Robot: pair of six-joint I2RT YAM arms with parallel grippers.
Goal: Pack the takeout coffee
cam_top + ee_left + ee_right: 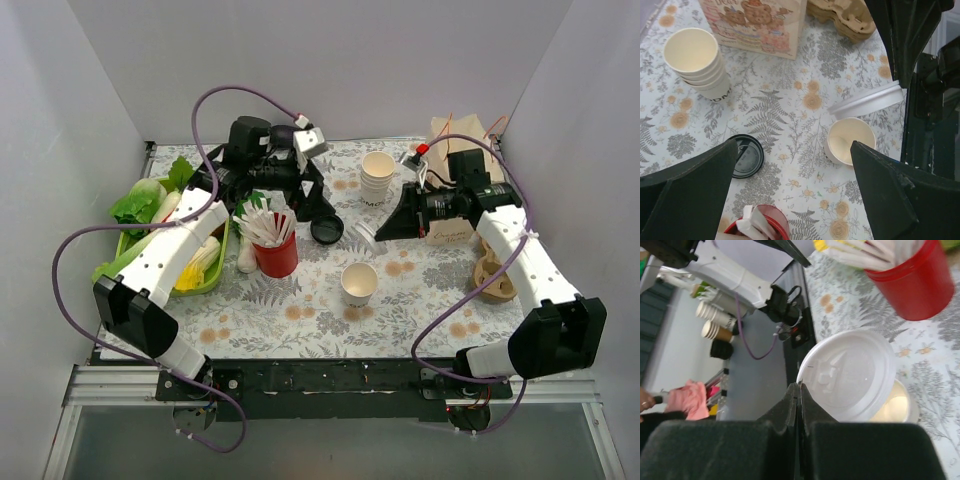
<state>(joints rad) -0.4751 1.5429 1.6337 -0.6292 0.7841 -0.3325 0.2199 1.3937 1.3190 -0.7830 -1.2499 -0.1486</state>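
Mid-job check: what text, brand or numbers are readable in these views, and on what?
"DM": partial dark letters on the bottom cup of the stack of paper cups; the rest is turned away.
Paper bag: print around the bears, too blurred to read.
White lid, black lid: embossing unreadable.

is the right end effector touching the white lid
Touching. The right wrist view shows the right end effector shut on the rim of the white lid.
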